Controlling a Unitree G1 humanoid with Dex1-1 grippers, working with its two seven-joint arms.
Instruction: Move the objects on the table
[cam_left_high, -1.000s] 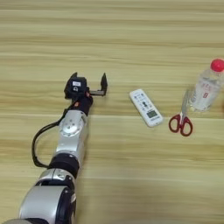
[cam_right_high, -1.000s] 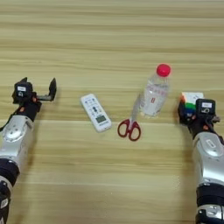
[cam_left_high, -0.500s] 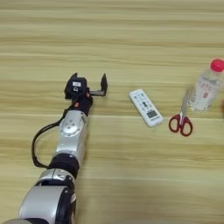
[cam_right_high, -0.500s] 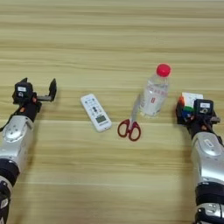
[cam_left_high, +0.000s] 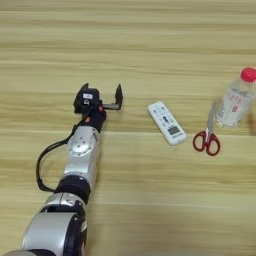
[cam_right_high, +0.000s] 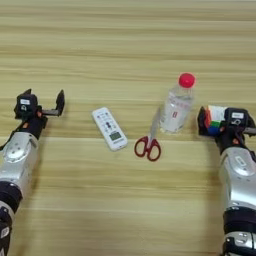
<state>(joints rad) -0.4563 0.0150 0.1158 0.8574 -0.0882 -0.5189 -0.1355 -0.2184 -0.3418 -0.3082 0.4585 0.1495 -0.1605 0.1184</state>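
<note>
On the table (cam_left_high: 150, 40), my left gripper (cam_left_high: 102, 96) rests open, nothing between its fingers, left of the white remote control (cam_left_high: 167, 123). Red-handled scissors (cam_left_high: 207, 138) lie right of the remote, blades pointing up beside the clear bottle with a red cap (cam_right_high: 176, 106), which stands upright. At the far right my right gripper (cam_right_high: 218, 123) is open at the multicoloured puzzle cube (cam_right_high: 214, 116), just right of the bottle. The pen is out of view.
Bare wood stretches across the whole back of the table and along the front between my two forearms. A black cable (cam_left_high: 42, 165) loops off my left forearm.
</note>
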